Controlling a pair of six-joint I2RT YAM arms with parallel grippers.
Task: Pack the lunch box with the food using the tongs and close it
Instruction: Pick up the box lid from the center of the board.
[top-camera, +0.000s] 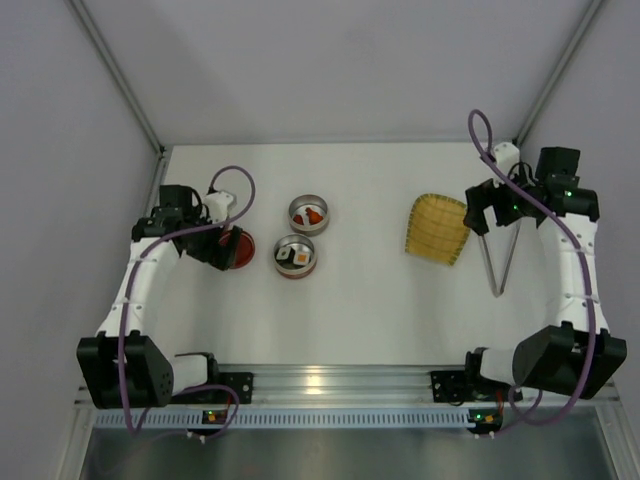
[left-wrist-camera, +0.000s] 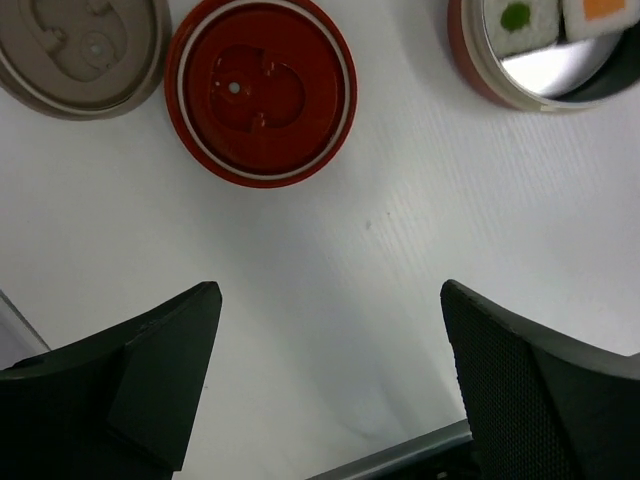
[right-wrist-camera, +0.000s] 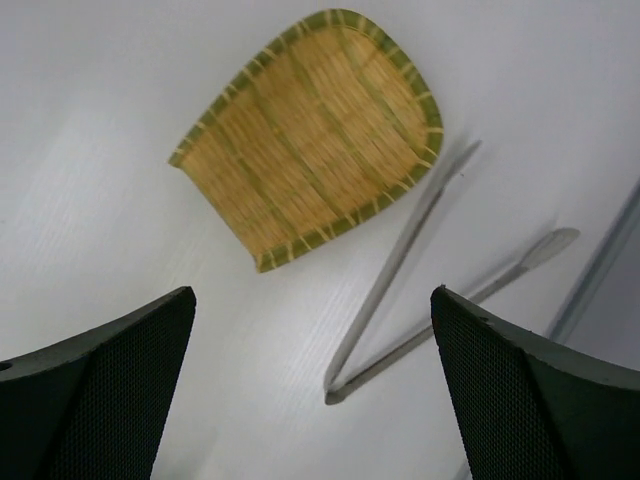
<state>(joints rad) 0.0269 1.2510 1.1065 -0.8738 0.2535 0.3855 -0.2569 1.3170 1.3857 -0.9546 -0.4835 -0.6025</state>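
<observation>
The lunch box lies in parts: one round metal bowl (top-camera: 296, 256) holds food, white sushi blocks with a green top (left-wrist-camera: 516, 25) and an orange top (left-wrist-camera: 600, 12). A second bowl (top-camera: 308, 214) holds two small orange-red pieces. A red lid (left-wrist-camera: 260, 92) lies just ahead of my left gripper (left-wrist-camera: 330, 385), which is open and empty above bare table. The tongs (right-wrist-camera: 400, 310) lie flat right of the yellow tray (right-wrist-camera: 315, 135), open ends toward my right gripper (right-wrist-camera: 312, 390), which hovers open over them with nothing between its fingers.
A grey round lid (left-wrist-camera: 85, 50) lies left of the red lid. White walls close the table at the back and both sides. A metal rail (top-camera: 330, 380) runs along the near edge between the arm bases.
</observation>
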